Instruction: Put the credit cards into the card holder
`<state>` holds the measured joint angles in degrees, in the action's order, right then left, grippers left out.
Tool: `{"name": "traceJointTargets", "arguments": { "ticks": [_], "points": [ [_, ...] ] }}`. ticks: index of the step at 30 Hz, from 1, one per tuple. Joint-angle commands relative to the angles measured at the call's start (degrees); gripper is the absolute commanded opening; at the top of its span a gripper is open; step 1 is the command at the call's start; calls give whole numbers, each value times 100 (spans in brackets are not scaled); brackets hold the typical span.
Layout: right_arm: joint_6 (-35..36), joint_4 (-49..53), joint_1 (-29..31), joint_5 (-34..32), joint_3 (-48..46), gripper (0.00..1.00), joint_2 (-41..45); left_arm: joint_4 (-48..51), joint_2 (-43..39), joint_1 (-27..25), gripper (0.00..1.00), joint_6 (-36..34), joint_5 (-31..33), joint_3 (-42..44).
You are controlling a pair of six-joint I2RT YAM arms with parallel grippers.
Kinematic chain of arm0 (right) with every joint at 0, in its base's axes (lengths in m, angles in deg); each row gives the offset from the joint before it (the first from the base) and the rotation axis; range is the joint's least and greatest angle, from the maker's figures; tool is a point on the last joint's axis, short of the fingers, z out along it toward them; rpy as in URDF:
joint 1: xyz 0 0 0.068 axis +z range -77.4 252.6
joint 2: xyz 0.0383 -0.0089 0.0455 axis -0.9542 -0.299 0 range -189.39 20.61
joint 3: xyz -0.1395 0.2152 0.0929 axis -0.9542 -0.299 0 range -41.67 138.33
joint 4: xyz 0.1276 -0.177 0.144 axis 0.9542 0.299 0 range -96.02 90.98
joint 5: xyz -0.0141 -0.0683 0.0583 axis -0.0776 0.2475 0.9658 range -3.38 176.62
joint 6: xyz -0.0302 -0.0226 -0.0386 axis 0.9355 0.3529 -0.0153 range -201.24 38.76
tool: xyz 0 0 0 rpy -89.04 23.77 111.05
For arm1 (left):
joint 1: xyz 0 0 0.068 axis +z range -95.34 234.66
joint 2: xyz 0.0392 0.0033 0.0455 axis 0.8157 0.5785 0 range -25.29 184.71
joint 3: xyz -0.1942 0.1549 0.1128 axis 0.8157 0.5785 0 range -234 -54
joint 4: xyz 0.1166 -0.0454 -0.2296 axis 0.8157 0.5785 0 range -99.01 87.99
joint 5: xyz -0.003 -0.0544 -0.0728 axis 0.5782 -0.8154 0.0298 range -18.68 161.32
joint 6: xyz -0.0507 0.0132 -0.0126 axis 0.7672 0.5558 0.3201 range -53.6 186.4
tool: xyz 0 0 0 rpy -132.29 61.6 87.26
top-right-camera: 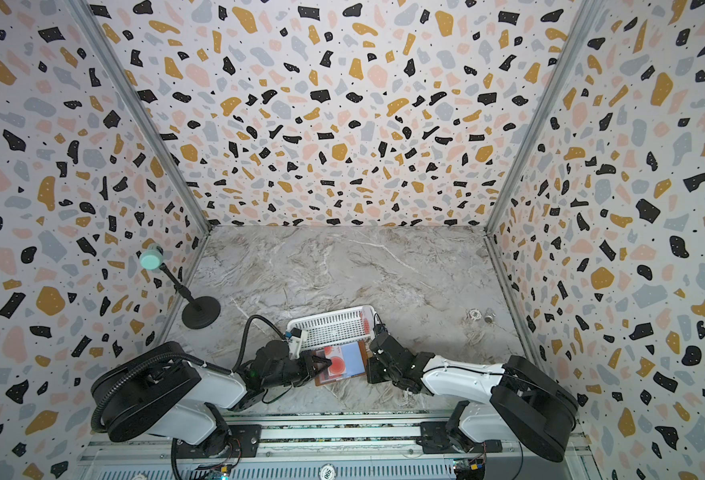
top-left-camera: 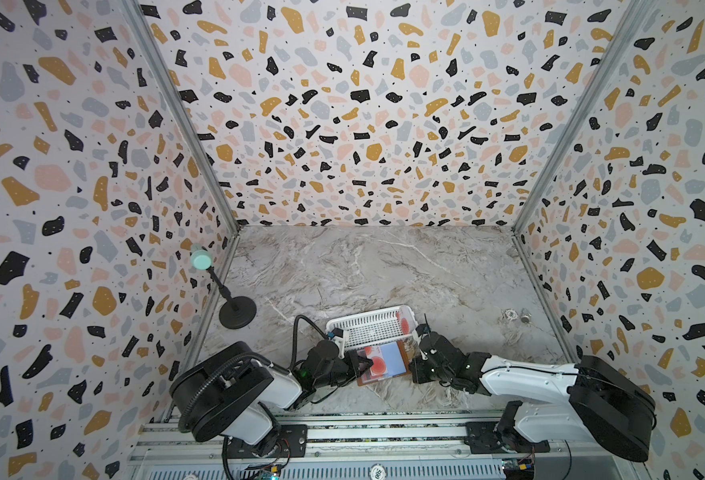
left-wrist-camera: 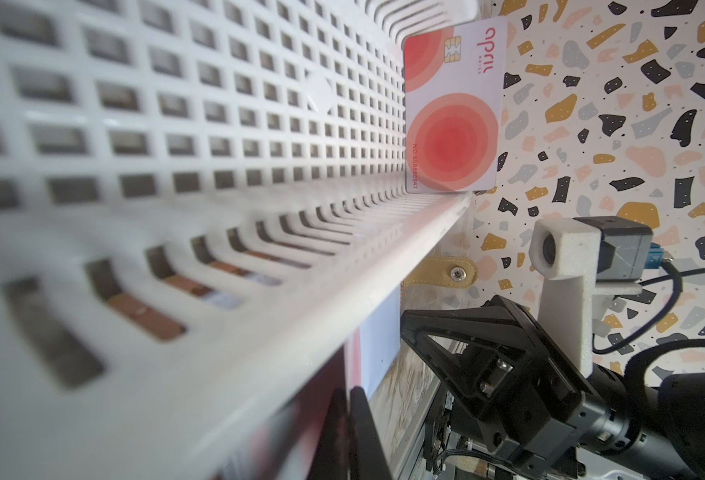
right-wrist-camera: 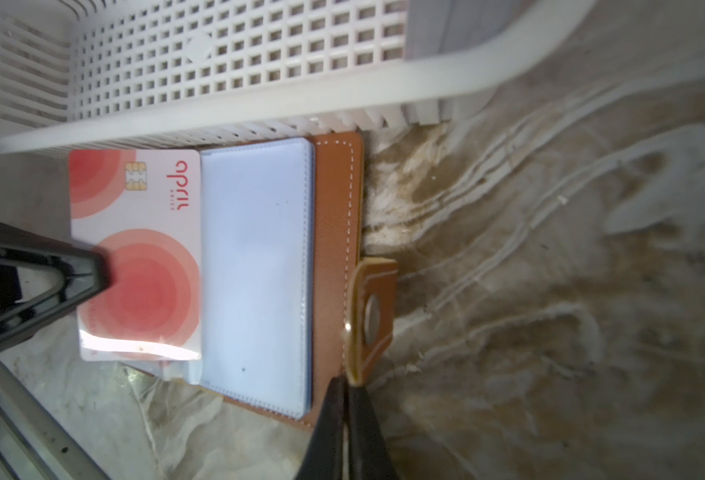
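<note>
L gripper [right-wrist-camera: 100,274] clenched, tip on credit card [right-wrist-camera: 143,232], left page of card holder [right-wrist-camera: 334,216], near-side of basket [right-wrist-camera: 259,104]. R gripper [right-wrist-camera: 344,384] clenched at snap tab [right-wrist-camera: 373,307]. Best: slide card right into sleeve [right-wrist-camera: 255,257], flat, slow; R pins cover.

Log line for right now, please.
left gripper: shut on credit card at card holder | right gripper: shut at snap tab | second card: in basket
</note>
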<state>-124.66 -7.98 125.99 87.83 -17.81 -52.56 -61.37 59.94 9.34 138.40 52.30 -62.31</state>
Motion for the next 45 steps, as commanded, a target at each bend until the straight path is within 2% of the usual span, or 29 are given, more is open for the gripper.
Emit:
{"name": "traceJointTargets", "arguments": {
  "ticks": [1, 8, 13, 30, 35, 42, 45],
  "points": [
    [-2, 250, 33, -96, 58, 7, -93, 49, 104, 36, 0, -119, -1, -73],
    [-10, 238, 37, -91, 70, 7, -93, -543, 398, 32, 0, 6, -341, -65],
    [-17, 232, 49, -86, 84, 7, -93, -760, 545, 15, 0, 97, -334, -34],
    [-24, 162, 93, -54, 84, 7, -141, -673, 697, -82, 1, 191, -296, -203],
    [-54, 161, 133, -103, 72, 7, -165, 197, 473, -95, 6, -11, -152, -378],
    [-96, 109, 189, -149, 40, 7, -186, 2532, -266, -143, 18, -669, 288, -980],
    [-103, 91, 192, -165, 40, 7, -203, 3336, -524, -142, 26, -881, 467, -1201]
  ]
}}
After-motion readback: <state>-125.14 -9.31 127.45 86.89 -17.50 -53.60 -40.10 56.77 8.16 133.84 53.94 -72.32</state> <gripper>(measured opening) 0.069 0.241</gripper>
